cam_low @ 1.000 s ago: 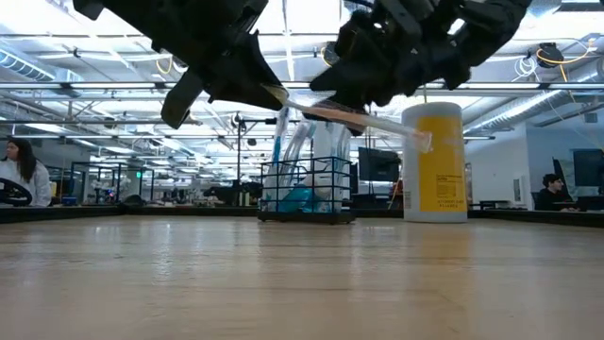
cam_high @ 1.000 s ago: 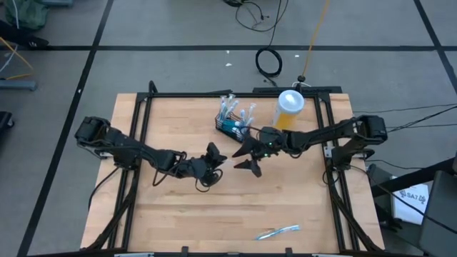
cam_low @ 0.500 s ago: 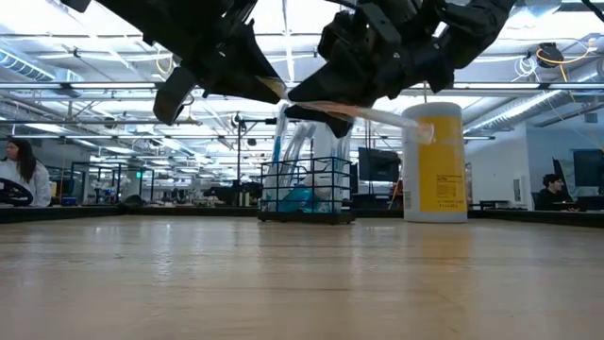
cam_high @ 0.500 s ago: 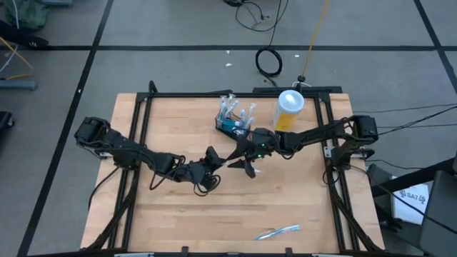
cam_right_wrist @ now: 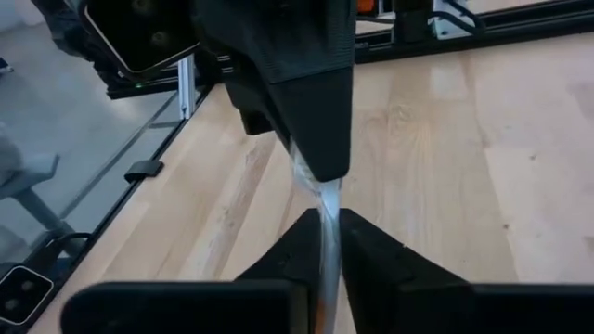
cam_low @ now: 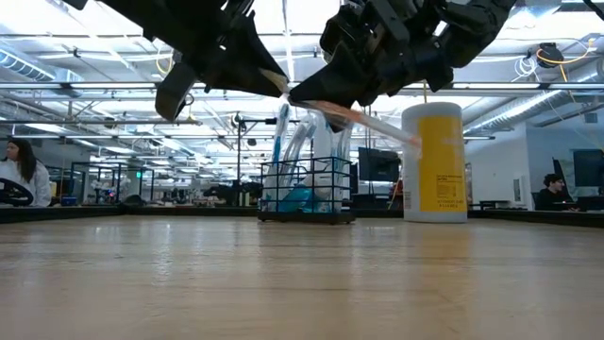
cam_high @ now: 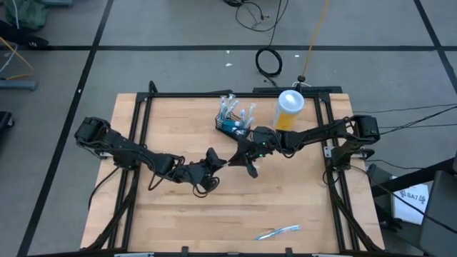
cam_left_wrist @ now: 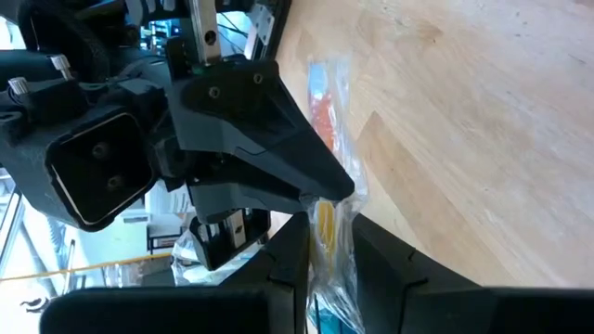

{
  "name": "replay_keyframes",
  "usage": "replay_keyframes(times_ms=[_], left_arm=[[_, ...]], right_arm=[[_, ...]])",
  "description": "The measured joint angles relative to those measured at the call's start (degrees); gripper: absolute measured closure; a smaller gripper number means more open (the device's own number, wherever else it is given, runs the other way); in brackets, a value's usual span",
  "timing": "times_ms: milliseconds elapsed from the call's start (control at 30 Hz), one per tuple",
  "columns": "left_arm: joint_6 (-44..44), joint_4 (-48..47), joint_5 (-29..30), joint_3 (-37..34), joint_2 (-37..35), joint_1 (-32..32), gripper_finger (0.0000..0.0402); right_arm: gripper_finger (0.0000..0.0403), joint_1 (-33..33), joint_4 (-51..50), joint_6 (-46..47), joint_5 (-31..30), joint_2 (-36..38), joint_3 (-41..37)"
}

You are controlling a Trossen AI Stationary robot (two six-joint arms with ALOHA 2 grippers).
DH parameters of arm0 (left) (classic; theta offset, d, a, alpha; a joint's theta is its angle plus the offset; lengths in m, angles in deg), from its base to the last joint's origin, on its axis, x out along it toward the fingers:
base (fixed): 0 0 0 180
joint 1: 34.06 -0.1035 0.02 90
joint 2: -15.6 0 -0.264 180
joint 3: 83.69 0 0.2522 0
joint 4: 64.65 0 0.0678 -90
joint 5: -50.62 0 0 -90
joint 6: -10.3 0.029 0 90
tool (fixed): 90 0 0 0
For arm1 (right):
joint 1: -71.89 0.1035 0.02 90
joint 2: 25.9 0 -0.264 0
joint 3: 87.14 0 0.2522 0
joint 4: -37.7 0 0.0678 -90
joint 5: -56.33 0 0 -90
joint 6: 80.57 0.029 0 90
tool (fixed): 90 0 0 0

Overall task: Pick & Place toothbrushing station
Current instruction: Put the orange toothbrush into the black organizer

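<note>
Handover is the step in hand, by my reading: both grippers meet above mid-table on one wrapped toothbrush. The left gripper comes in from the left side and, in its wrist view, its fingers are closed on one end of the toothbrush. The right gripper faces it tip to tip, and in its own wrist view its fingers are also clamped on the clear wrapper. In the low view the toothbrush runs between them, held clear of the table. Behind the right gripper, the station sits at the table's far edge, already holding several wrapped brushes, with a yellow cup just to its right. Another wrapped brush lies near the front edge, well apart. Next, one gripper likely must let go so the other can carry the brush alone; judging by position, the right one is nearer the station and would tip it in upright.
</note>
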Motion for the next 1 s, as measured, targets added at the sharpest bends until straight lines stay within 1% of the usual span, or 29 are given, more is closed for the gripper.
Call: replay_keyframes(times_ms=[100,233,333,533,667,733,833,900,1000], left_arm=[[-2.22,0.87,0.01,-0.01,0.00,0.00,0.0337],[-12.29,3.58,0.33,-0.16,0.04,0.00,0.0335],[-16.64,4.40,0.44,-0.16,0.04,-0.04,0.0323],[-20.47,4.87,0.64,-0.16,0.04,-0.11,0.0275],[-22.69,5.80,0.97,0.05,-0.01,-0.20,0.0244],[-22.39,5.80,0.92,0.10,-0.07,-0.08,0.0232],[-21.24,6.28,0.76,0.10,-0.04,0.05,0.0221],[-21.32,8.31,1.46,0.10,-0.04,0.01,0.0219],[-22.23,11.31,1.87,0.10,-0.04,-0.04,0.0218]], right_arm=[[0.0384,-0.02,0.09,-0.87,-0.03,0.00,-0.01],[0.0393,-0.11,0.19,-1.86,-0.69,0.09,-0.04],[0.0392,-0.28,0.53,-1.88,-0.49,0.09,-0.04],[0.0389,-0.60,0.41,-1.88,-0.63,0.11,-0.04],[0.0388,-1.23,-1.86,-2.91,-0.77,2.37,-0.04],[0.0388,-1.36,-4.97,-4.46,-1.11,4.25,-0.04],[0.0388,-1.36,-8.79,-7.19,-1.10,7.02,-0.08],[0.0388,-0.98,-12.21,-7.44,-1.18,9.34,-0.13],[0.0388,-0.32,-12.95,-8.10,-1.13,12.12,-0.08]])
